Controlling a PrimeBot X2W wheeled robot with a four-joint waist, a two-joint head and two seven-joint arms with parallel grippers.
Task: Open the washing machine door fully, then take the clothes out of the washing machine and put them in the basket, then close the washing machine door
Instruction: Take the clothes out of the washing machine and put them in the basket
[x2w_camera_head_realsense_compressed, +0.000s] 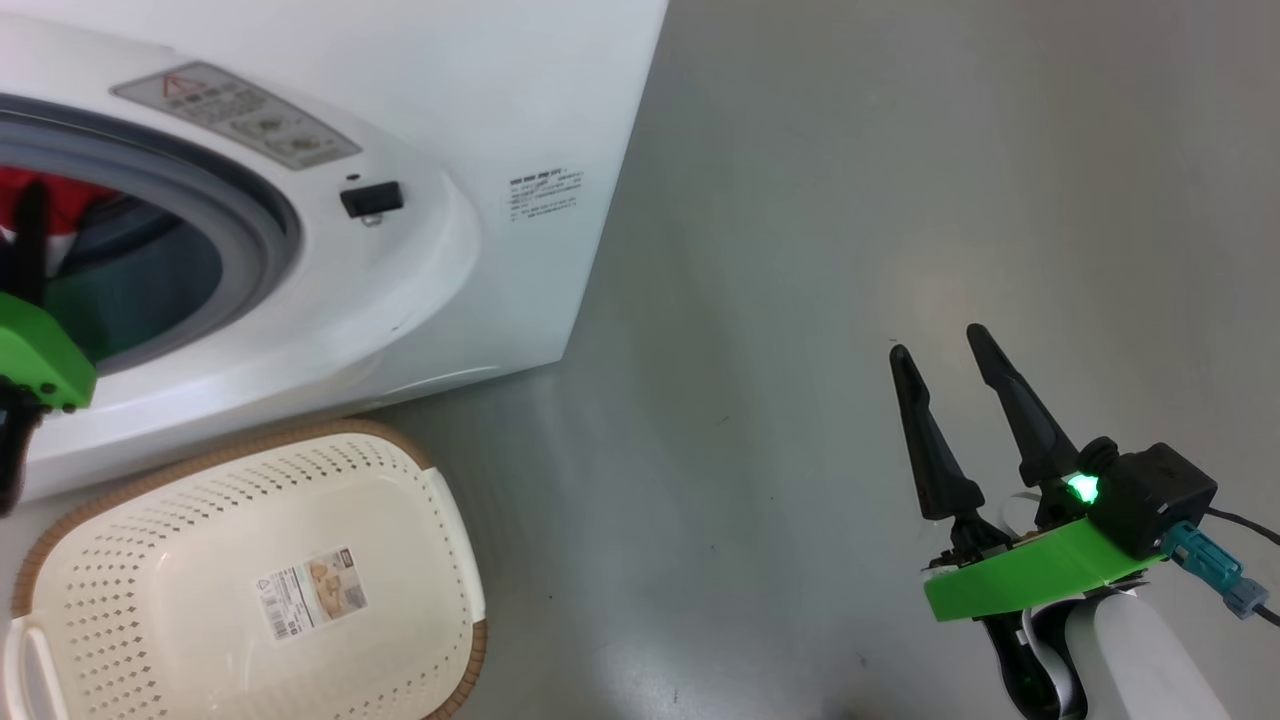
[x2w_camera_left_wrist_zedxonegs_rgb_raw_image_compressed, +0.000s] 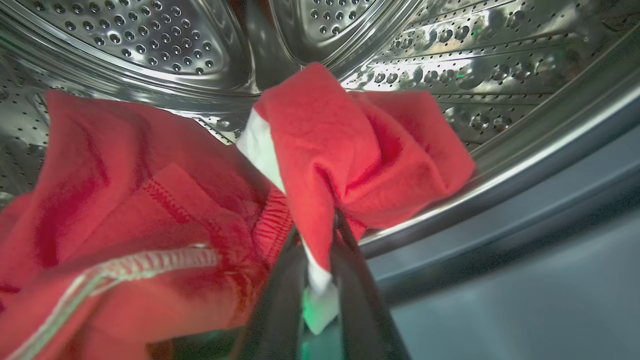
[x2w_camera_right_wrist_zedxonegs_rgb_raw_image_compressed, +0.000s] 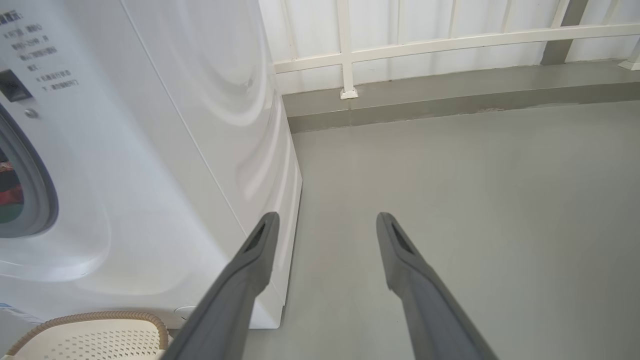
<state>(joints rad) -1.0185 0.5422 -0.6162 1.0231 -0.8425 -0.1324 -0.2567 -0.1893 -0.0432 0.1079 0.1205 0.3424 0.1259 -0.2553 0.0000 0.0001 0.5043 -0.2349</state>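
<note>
Two fingers of the left gripper (x2w_camera_left_wrist_zedxonegs_rgb_raw_image_compressed: 317, 240) pinched the red clothes (x2w_camera_left_wrist_zedxonegs_rgb_raw_image_compressed: 350, 145) at the drum (x2w_camera_left_wrist_zedxonegs_rgb_raw_image_compressed: 475, 60)'s front lip; the right gripper (x2w_camera_head_realsense_compressed: 938, 345) stood wide over open floor (x2w_camera_head_realsense_compressed: 800, 250) beside the washing machine (x2w_camera_head_realsense_compressed: 450, 60)'s corner, basket (x2w_camera_head_realsense_compressed: 230, 455) at its foot.

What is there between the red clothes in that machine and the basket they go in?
Nothing visible blocks the way. The left claw pinches the clothes inside the drum; they only need to clear the grey seal, and the basket sits open on the floor before the washing machine.
</note>
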